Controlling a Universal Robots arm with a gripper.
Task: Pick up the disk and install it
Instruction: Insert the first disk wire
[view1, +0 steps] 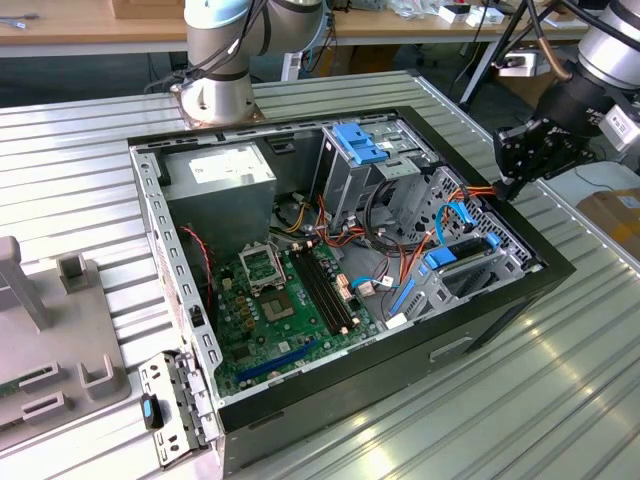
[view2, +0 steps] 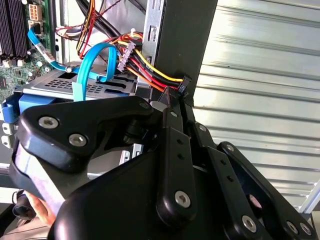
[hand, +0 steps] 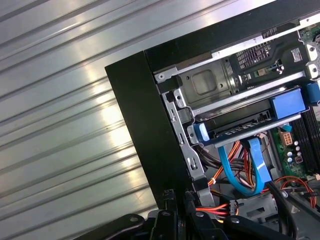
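Observation:
The disk stands on edge in a drive bay at the front of the open computer case, blue rails along its sides. In the first wrist view the disk shows as a dark slab between blue rail ends, with a blue data cable looping beside it. My gripper hangs over the case's wall on the exterior view's right, apart from the disk. Its fingers are closed on the black connector of a red, yellow and orange wire bundle.
Inside the case are a green motherboard, a grey power-supply box and a blue bracket on the drive cage. The arm's base stands behind the case. A grey fixture sits on the ribbed metal table.

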